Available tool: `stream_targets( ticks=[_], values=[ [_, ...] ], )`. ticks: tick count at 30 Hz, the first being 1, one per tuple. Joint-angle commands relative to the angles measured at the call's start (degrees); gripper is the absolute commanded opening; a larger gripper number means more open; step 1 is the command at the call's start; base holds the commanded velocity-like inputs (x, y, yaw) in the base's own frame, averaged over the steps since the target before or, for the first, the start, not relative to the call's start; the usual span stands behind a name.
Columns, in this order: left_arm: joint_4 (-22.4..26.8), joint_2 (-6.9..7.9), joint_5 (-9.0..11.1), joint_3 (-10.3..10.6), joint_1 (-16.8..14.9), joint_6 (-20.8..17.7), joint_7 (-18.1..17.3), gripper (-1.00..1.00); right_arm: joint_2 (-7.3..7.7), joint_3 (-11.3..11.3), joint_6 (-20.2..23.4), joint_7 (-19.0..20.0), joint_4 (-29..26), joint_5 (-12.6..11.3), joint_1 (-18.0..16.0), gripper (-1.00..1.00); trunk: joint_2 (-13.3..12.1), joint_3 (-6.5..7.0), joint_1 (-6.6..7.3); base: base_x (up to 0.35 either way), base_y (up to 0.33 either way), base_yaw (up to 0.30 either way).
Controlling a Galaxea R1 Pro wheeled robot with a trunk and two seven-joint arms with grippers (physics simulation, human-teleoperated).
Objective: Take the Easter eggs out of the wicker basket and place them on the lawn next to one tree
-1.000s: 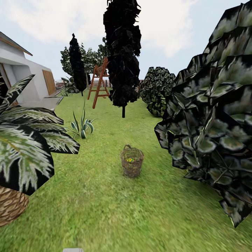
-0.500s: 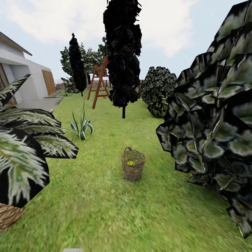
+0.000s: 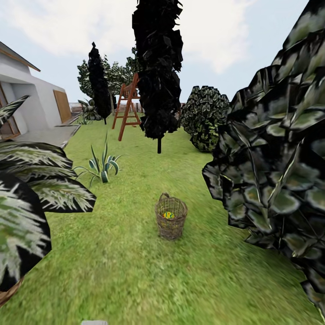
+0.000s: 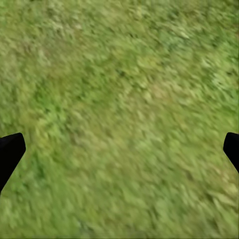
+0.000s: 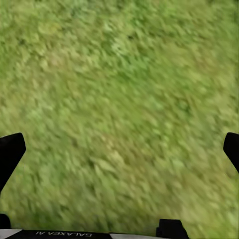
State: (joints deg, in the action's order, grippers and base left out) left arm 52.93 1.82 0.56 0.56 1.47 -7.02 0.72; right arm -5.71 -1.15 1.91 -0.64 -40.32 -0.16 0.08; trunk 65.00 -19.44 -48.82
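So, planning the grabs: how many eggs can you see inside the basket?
1 yellow patch of Easter eggs shows inside the wicker basket mid-lawn; single eggs can't be told apart, and others may be hidden.

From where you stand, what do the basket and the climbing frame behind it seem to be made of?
The wicker basket looks like loosely woven brown twigs, matte, with gaps between strands. The climbing frame seems reddish-brown wood, judging by its plank-like beams; too distant to be sure.

The whole head view shifts: the wicker basket sits lower and nearer, the palm fronds slide toward 8 o'clock, the leafy crown toward 4.
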Motion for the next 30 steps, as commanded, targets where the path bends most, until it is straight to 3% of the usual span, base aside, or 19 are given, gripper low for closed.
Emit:
stream_targets(
  ticks=[1,23,30],
  values=[
    [0.2,0.02,0.0,0.1,0.0,-0.4,0.1,1.00,0.01,-0.1,0.2,-0.1,-0.1,0.0,0.0,1.00,0.0,-0.05,-0.03,0.208,0.001,0.000],
    [0.2,0.02,0.1,0.1,0.0,-0.4,0.1,1.00,0.00,0.0,0.2,-0.1,-0.1,-0.1,0.0,1.00,0.0,-0.05,-0.03,0.217,-0.114,0.036],
    [0.2,0.02,0.1,0.1,0.0,-0.4,0.1,1.00,0.00,0.0,0.2,-0.1,-0.1,-0.1,0.0,1.00,0.0,-0.05,-0.03,0.225,-0.021,0.186]
  ],
)
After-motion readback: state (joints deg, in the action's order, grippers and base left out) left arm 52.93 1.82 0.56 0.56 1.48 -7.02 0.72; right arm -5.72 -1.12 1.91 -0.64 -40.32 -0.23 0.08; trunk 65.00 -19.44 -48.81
